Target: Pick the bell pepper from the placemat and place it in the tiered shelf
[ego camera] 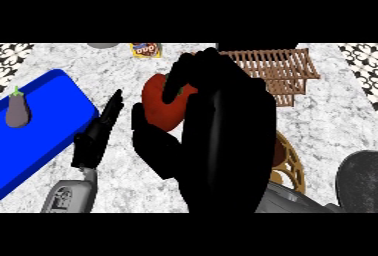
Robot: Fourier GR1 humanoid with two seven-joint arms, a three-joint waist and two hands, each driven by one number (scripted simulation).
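Grey marble bench (325, 120) carries everything. My right hand (221, 145) is clamped around the red bell pepper (159, 107), held up near centre, off the blue placemat (44, 135) at nine o'clock. I judge the carry is under way; next I must reach the tiered shelf (277, 70) at one o'clock. My left hand (96, 137), fingers straight, rests at eight o'clock; an eggplant (17, 110) lies on the placemat.

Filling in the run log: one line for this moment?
phase: carry | right hand: holding bell pepper | left hand: open, idle | tiered shelf: not yet reached
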